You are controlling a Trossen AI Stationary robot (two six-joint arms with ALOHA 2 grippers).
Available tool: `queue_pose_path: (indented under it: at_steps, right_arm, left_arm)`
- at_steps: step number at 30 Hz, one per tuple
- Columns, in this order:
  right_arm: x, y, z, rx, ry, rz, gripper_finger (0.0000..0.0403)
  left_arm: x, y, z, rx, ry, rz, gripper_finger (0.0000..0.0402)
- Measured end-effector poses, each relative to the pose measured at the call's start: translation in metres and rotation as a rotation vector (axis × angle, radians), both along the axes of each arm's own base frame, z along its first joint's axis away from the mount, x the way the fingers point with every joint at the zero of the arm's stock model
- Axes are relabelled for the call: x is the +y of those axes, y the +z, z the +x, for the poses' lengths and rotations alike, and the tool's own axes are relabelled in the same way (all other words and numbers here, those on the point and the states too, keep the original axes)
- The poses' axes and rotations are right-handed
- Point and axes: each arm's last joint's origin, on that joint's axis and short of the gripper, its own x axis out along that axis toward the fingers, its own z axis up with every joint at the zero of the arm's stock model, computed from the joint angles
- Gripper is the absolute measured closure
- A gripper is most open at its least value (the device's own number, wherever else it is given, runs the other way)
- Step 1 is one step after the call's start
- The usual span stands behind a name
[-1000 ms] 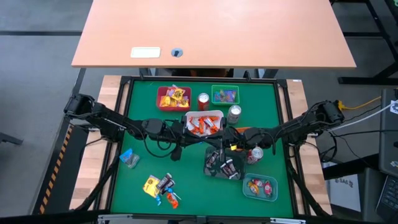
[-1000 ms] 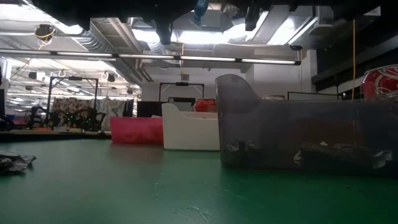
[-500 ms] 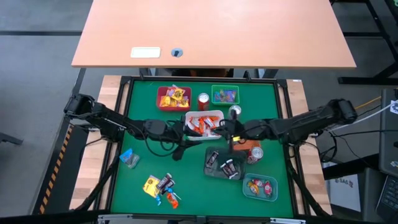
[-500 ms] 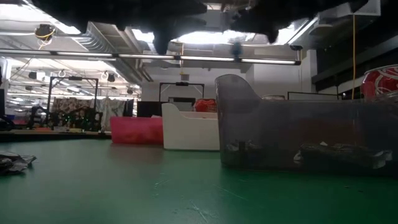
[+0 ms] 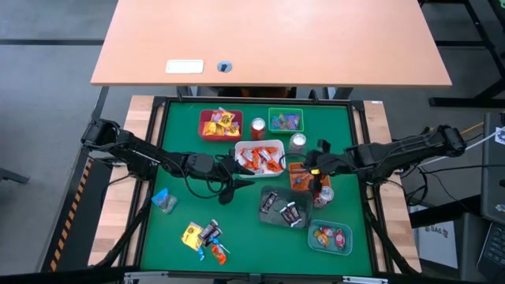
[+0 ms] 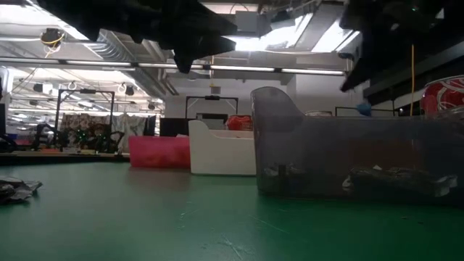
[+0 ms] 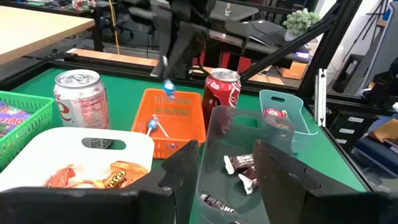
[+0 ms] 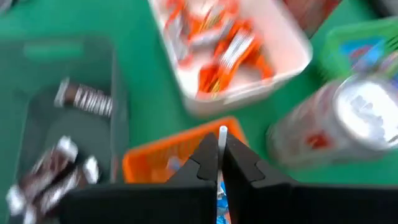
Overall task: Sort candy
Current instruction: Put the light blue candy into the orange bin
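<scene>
The right gripper (image 8: pixel 219 163), fingers pinched on a blue lollipop (image 7: pixel 168 87) by its white stick, hangs above the orange tray (image 7: pixel 171 118). To drop it cleanly, it should lower straight down over the tray's middle before releasing. The left gripper (image 7: pixel 227 165) waits open beside the white tray (image 7: pixel 93 146) of orange candy (image 8: pixel 217 53).

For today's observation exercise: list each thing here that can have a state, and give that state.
left gripper: open, empty, over the white tray
right gripper: shut on blue lollipop, above orange tray
silver can: upright
red can: upright
grey tray: holds dark candies
</scene>
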Motion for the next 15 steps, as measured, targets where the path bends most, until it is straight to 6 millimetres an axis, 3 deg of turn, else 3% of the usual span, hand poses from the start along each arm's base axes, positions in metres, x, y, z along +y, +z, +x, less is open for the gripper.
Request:
queue_pose_path:
  at_steps: [4, 11, 15]
  right_arm:
    - [0.0012, -0.0075, -0.0054, 0.108, 0.048, 0.044, 0.0398]
    - [0.0012, -0.0073, -0.0056, 0.108, 0.05, 0.047, 0.0398]
    - [0.0017, -0.0078, -0.0061, 0.118, 0.062, 0.061, 0.0398]
  left_arm:
    - [0.0, -0.0002, 0.0, 0.002, 0.0, 0.0, 0.0259]
    - [0.0, -0.0029, -0.0006, 0.03, 0.0, 0.0, 0.0259]
    - [-0.0069, -0.007, -0.0027, 0.077, -0.089, -0.014, 0.0259]
